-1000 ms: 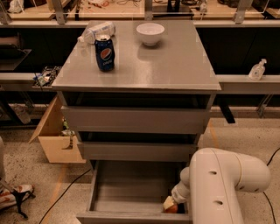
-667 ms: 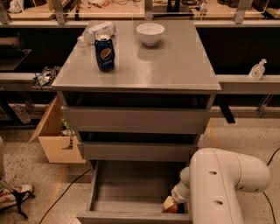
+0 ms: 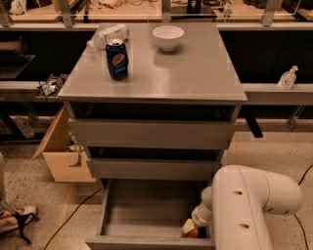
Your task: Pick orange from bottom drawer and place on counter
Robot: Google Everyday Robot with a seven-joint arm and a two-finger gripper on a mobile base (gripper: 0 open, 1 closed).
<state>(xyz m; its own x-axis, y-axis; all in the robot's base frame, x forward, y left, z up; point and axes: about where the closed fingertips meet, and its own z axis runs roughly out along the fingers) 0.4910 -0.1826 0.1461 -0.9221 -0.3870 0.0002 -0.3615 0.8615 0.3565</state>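
Note:
The bottom drawer (image 3: 142,215) stands pulled open below two shut grey drawer fronts. In its front right corner I see a small part of the orange (image 3: 191,233), mostly hidden by my arm. My gripper (image 3: 190,227) reaches down into that corner, right at the orange; the white arm (image 3: 249,205) covers most of it. The grey counter (image 3: 195,68) tops the drawer unit.
On the counter stand a blue Pepsi can (image 3: 117,59), a white bowl (image 3: 167,37) and a lying plastic bottle (image 3: 108,34). A cardboard box (image 3: 61,151) sits on the floor left of the drawers. A tan workbench (image 3: 146,10) runs behind.

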